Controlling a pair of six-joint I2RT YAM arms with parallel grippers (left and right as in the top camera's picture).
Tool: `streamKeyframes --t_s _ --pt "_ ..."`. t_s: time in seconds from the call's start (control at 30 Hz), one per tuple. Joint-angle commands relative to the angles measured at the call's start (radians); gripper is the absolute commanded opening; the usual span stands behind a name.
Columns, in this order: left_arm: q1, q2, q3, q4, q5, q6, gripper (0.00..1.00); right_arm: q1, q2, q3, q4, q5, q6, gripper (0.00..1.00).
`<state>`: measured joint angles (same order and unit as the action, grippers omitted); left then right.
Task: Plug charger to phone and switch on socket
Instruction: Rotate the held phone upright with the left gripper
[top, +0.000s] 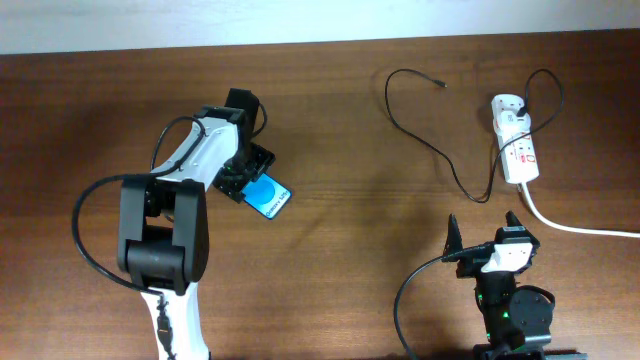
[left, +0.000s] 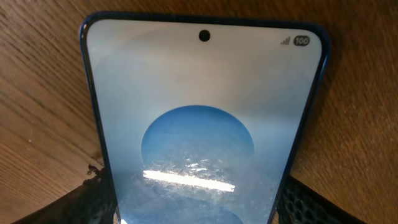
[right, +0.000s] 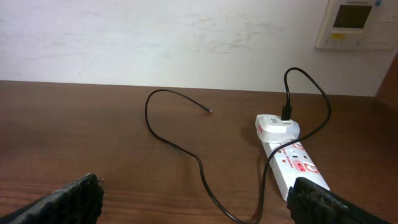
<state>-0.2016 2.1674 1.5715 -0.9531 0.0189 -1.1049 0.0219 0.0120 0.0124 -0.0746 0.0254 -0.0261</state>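
The left gripper (top: 247, 175) is closing its fingers (left: 93, 200) on the phone (left: 199, 124), one black pad at each long edge. In the overhead view the phone (top: 270, 197) lies far across the wooden tabletop (top: 350, 250) from the socket (top: 517, 150), tilted, with its blue screen facing up. The left wrist view shows a "100" badge and signal bars in the screen's top corner, a punch-hole lens at top centre and a darker blue circle below. The small text on the phone in the overhead view seems to read "Galaxy S", with the last characters after it too small to read.

The socket (right: 292, 165) is a white strip with red markings that are too small to read. The charger's white adapter (right: 277, 127) sits on its far end. The black cable (top: 430, 150) loops away from the socket, and its plug tip (top: 441, 84) lies bare on the wood, well apart from the phone. The thick white cord (top: 570, 225) leaves the socket's near end.

The right gripper (top: 483, 232) sits near the socket's near end with its fingers (right: 74, 199) spread wide, holding nothing. A wall panel (right: 354, 23) beyond the socket has a small display, but its lettering is unreadable.
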Motion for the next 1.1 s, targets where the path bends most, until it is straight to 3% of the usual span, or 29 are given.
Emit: streamKeyframes --t_s 0.0,0.03,0.13,0.47,0.57,0.7,0.83,1.07 --pt "0.001 0.043 -0.048 0.001 0.057 -0.012 0.75 -0.002 -0.005 -0.007 -0.004 0.011 0.008 0.98" --pt "0.002 0.043 -0.043 0.002 0.098 -0.009 0.66 -0.002 -0.005 -0.007 -0.004 0.011 0.008 0.98" --pt "0.006 0.041 0.007 -0.021 0.117 0.078 0.66 -0.002 -0.005 -0.007 -0.004 0.011 0.008 0.98" --pt "0.072 0.041 0.096 -0.155 0.531 0.436 0.58 -0.002 -0.005 -0.007 -0.004 0.011 0.008 0.98" --pt "0.072 0.040 0.128 -0.194 0.615 0.483 0.58 -0.002 -0.005 -0.007 -0.004 0.011 0.008 0.98" --pt "0.072 0.038 0.141 -0.211 0.858 0.572 0.59 -0.002 -0.005 -0.007 -0.004 0.011 0.008 0.98" --pt "0.072 0.038 0.141 -0.262 0.974 0.614 0.58 -0.002 -0.005 -0.007 -0.004 0.011 0.008 0.98" --pt "0.072 0.038 0.141 -0.381 1.043 0.702 0.58 -0.002 -0.005 -0.007 -0.004 0.011 0.008 0.98"
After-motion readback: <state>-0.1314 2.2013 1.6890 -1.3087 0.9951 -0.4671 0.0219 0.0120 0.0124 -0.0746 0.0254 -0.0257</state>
